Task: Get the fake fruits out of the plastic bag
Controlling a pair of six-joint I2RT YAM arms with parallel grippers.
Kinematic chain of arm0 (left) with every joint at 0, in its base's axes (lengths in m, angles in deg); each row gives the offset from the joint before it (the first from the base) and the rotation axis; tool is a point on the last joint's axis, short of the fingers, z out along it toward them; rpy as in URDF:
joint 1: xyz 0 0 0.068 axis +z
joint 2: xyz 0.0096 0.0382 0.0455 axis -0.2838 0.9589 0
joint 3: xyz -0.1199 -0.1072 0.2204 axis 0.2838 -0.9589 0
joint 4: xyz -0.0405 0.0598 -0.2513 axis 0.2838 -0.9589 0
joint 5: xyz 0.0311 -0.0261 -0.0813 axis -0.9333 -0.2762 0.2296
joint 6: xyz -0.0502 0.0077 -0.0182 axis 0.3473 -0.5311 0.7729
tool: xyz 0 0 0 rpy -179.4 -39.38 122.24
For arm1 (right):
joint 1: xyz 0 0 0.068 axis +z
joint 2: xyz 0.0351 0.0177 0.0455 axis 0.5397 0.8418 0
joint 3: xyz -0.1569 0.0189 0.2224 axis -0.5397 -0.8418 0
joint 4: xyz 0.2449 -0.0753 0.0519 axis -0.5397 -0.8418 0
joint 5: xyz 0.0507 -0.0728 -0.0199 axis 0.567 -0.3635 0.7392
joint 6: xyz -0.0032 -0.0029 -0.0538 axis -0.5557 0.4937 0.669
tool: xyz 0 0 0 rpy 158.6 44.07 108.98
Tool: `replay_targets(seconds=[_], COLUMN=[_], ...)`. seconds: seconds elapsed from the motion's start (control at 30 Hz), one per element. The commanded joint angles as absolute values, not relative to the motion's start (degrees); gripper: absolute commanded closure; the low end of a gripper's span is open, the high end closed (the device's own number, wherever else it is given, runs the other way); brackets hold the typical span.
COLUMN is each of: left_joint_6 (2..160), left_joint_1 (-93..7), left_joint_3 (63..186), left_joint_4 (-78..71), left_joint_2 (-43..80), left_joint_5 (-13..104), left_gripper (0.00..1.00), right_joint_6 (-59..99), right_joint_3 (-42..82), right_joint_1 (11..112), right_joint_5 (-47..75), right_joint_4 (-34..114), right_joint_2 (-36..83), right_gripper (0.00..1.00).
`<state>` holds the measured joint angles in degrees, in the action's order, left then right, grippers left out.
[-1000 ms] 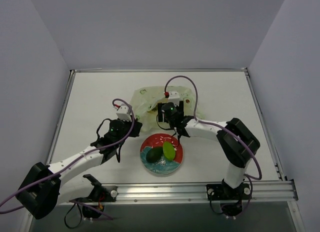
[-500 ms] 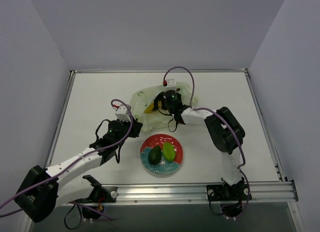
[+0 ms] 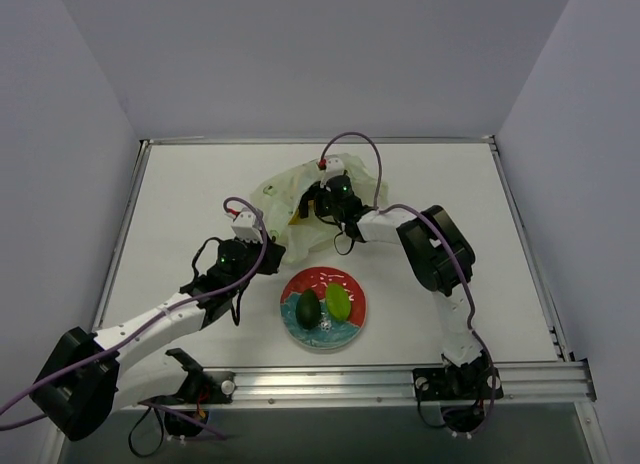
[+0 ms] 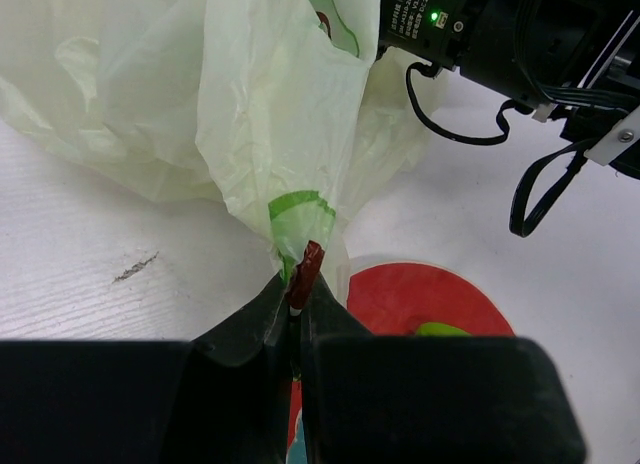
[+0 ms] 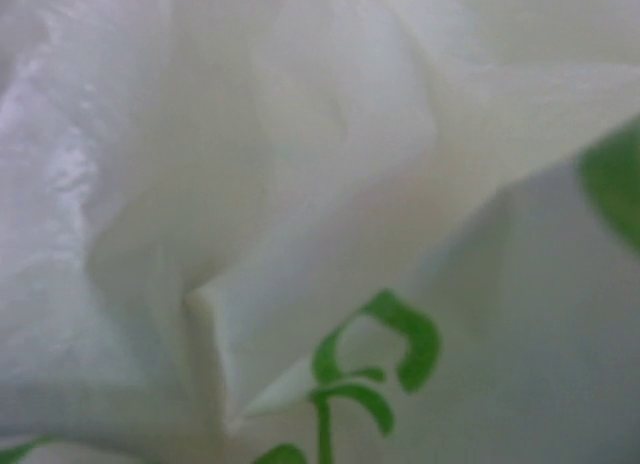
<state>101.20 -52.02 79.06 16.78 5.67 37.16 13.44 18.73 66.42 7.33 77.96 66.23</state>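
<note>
Behind the plate [image 3: 320, 280], the plastic bag [image 3: 283, 199] lies crumpled, with your left gripper [image 4: 297, 284] pinched on its near corner. A dark green fruit [image 3: 309, 307] and a light green fruit [image 3: 339, 303] sit plated. Your right gripper [image 3: 322, 199] reaches inside; its fingers are open. It likely needs to find and grip another fruit.

The right gripper [image 3: 322, 200] has left the spot beside the plate [image 3: 304, 282] and swung toward the table's far edge, into the plastic bag [image 3: 283, 198]; its fingers are probably inside, as the wrist view shows only blurred plastic. The bag has bunched leftward, and a yellow-orange fruit [image 3: 298, 216] now shows through it
</note>
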Motion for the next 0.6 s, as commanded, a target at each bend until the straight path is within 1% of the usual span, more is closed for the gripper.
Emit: replay_targets(seconds=[0.0,0.07,0.13,0.2,0.3,0.37,0.43,0.57], left_joint_6=[100.9,101.1,101.2,101.4,101.5,101.4,101.3,100.9], left_joint_1=[-51.6,-51.6,-51.6,-51.6,-51.6,-51.6,-51.5,-51.5], left_joint_3=[81.8,81.8,81.6,81.3,81.0,80.8,80.6,80.8], left_joint_4=[17.3,17.5,17.9,18.4,18.6,18.6,18.5,18.6], left_joint_2=[5.1,5.3,5.6,5.8,5.4,5.1,5.2,5.8], left_joint_5=[36.7,36.6,36.9,37.1,36.6,36.1,35.9,35.7], left_gripper=[0.98,0.98,0.98,0.98,0.98,0.98,0.98,0.98], right_joint_6=[12.9,11.9,9.6,8.0,7.0,6.5,6.5,6.3], right_joint_3=[20.3,18.3,16.2,17.3,21.4,26.1,28.3,32.2], right_joint_1=[66.4,66.8,66.9,66.9,67.3,67.4,67.5,67.6], right_joint_5=[13.2,14.5,12.7,10.4,7.6,5.8,3.0,3.6], right_joint_4=[84.7,87.5,92.8,94.2,94.8,93.5,91.9,90.1], right_joint_2=[64.8,64.2,64.1,65.4,69.0,72.4,74.1,77.6], right_gripper=[0.0,0.0,0.0,0.0,0.0,0.0,0.0,0.0])
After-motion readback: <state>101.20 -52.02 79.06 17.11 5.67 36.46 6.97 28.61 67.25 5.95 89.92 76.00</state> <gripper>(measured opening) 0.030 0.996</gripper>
